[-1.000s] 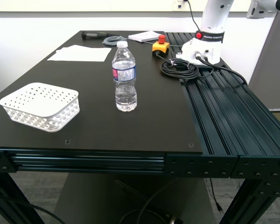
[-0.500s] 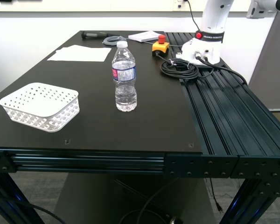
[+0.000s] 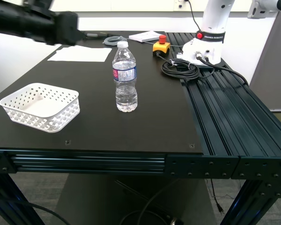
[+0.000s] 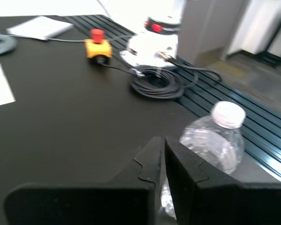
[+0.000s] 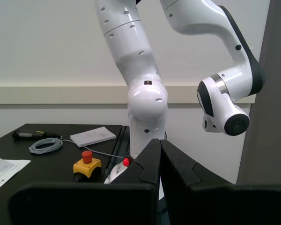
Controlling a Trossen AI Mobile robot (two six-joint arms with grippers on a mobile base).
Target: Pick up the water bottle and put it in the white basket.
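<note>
Water bottle: the small clear ribbed plastic water bottle (image 3: 125,77) with white cap and blue, red and white label band stands upright on the black bench (image 3: 145,112), near mid-bench, apart from everything else.
White basket: the shallow square white perforated plastic basket (image 3: 40,106) sits on the bench toward the exterior view's left, well apart from the bottle, with nothing visible inside.
My first end effector: its black fingers (image 4: 160,161) are pressed together, clamping nothing. The bottle's cap and shoulder (image 4: 220,136) show just beyond one finger; the lower bottle is hidden behind the fingers.
My second end effector: fingers (image 5: 158,157) together, clamping nothing, aimed toward the white robot arm (image 5: 145,84) at the far end of the bench.
Blurred arm: a dark, motion-blurred arm (image 3: 35,23) crosses the exterior view's upper left corner; I cannot tell from this view which arm it is, and its end effector is not distinguishable.
Exterior view only: the basket.
Shared by all views: the yellow box with red button (image 3: 161,45).
Cut off: the white robot arm's upper part leaves the exterior view's top edge; the second wrist view shows its bent upper links.
</note>
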